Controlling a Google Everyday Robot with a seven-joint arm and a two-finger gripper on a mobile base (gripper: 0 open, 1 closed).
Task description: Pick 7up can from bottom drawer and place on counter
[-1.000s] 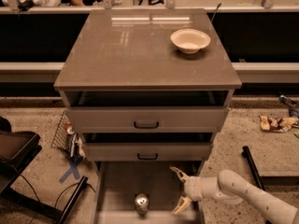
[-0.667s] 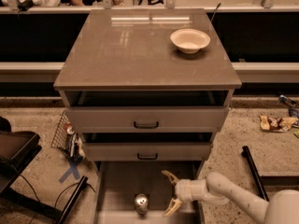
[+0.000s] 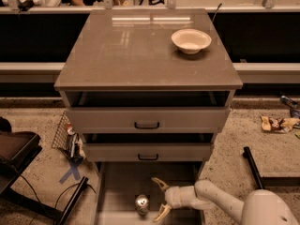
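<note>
One white arm (image 3: 220,201) comes in from the lower right corner of the frame, and its gripper (image 3: 157,199) sits low inside the bottom drawer (image 3: 117,184), which is pulled open at the bottom centre. The two tan fingers (image 3: 160,183) are spread wide apart, pointing left, and hold nothing. The 7up can (image 3: 142,204) stands upright on the drawer floor just left of the fingertips, near the mouth of the open jaws, its silver top facing up; whether a finger touches it cannot be told.

Above the tray, toward the middle of the frame, the middle drawer (image 3: 148,151) and the top drawer (image 3: 146,119) each carry a dark handle, with a dark gap over each. On the speckled floor at the left lie a wire basket (image 3: 62,134) and a blue taped cross (image 3: 70,171); at the right edge lie some wrappers (image 3: 277,123).

Farther back, the counter (image 3: 136,55) fills the upper centre, glossy and bare except for a white bowl (image 3: 191,40) at its upper right.
</note>
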